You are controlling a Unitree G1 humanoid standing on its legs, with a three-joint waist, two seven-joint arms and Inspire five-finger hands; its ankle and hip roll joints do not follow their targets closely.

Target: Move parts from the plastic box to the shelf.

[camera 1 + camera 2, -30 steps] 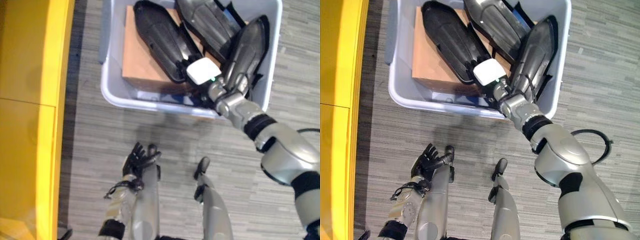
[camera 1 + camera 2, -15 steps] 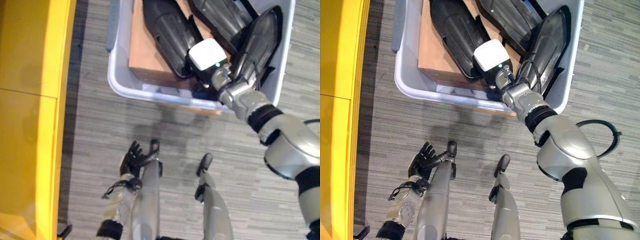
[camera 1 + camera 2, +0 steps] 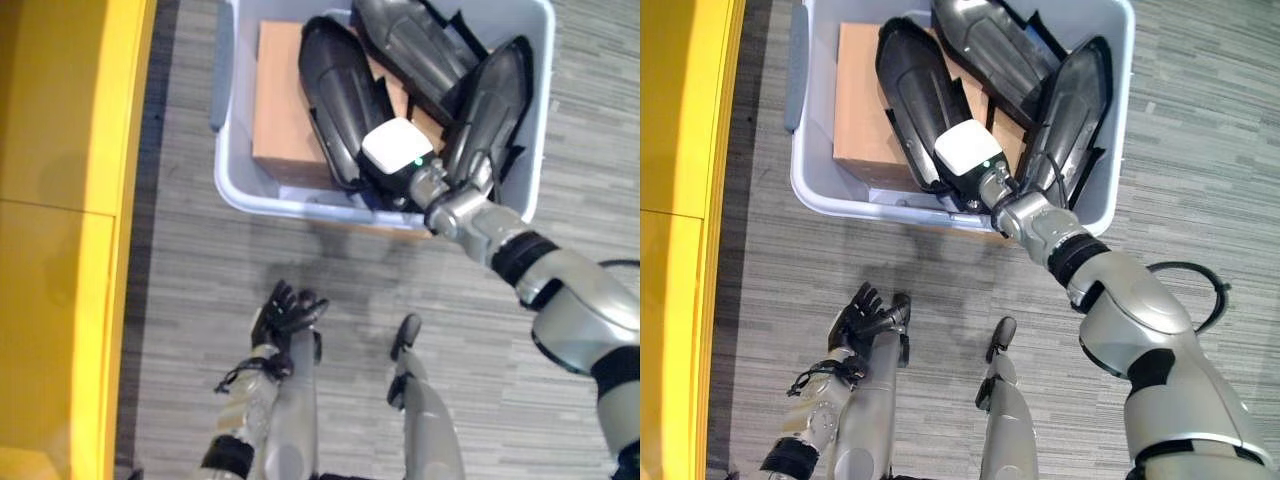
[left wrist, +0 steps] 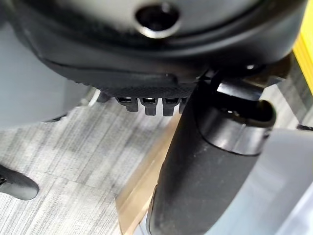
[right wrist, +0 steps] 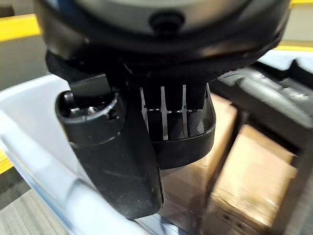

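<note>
1. Along the left edge runs a yellow shelf [image 3: 60,240], standing on grey striped floor [image 3: 180,330].
2. Far from the robot, right of the shelf, sits a pale plastic box [image 3: 815,190] with a handle on its left wall.
3. Inside the box a brown carton [image 3: 860,110] lies at the left, with black parts on and beside it: one long part [image 3: 915,95] lies across the carton, a second part [image 3: 990,45] lies at the far side, and a third part [image 3: 1070,110] leans against the right wall.
4. Over the box's near rim reaches the right hand [image 5: 171,122]; its fingers curl round the near end of the long part, thumb beside them.
5. Near the robot, well apart from the box, hangs the left hand [image 3: 865,320], fingers loosely spread, holding nothing.
</note>
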